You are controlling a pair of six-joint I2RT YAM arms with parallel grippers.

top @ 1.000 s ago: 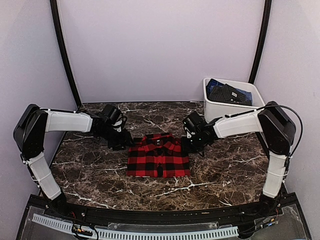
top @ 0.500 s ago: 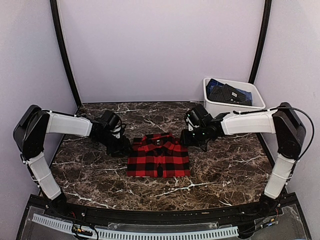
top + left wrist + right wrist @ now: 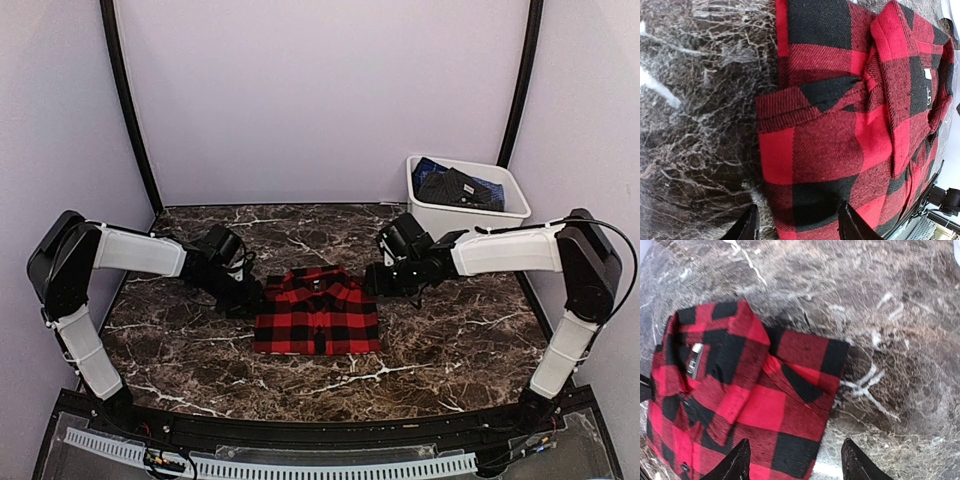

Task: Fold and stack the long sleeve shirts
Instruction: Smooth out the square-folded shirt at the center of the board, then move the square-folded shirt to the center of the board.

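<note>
A red-and-black check flannel shirt (image 3: 317,315) lies folded into a square in the middle of the marble table, collar toward the back, white neck label showing. My left gripper (image 3: 246,298) is open at the shirt's upper left corner; in the left wrist view the shirt (image 3: 840,115) fills the right part of the frame and its left edge lies between the fingertips (image 3: 747,227). My right gripper (image 3: 377,283) is open at the shirt's upper right corner; in the right wrist view the shirt's (image 3: 745,405) right edge lies between the open fingertips (image 3: 855,465).
A white plastic tub (image 3: 465,205) at the back right holds dark folded clothing (image 3: 455,187). The dark marble table (image 3: 450,340) spreads around the shirt. Black frame posts stand at the back left and right.
Both grippers have shifted slightly along the shirt's top corners; the right arm has risen a little and the left has come a little lower. The shirt has not moved.
</note>
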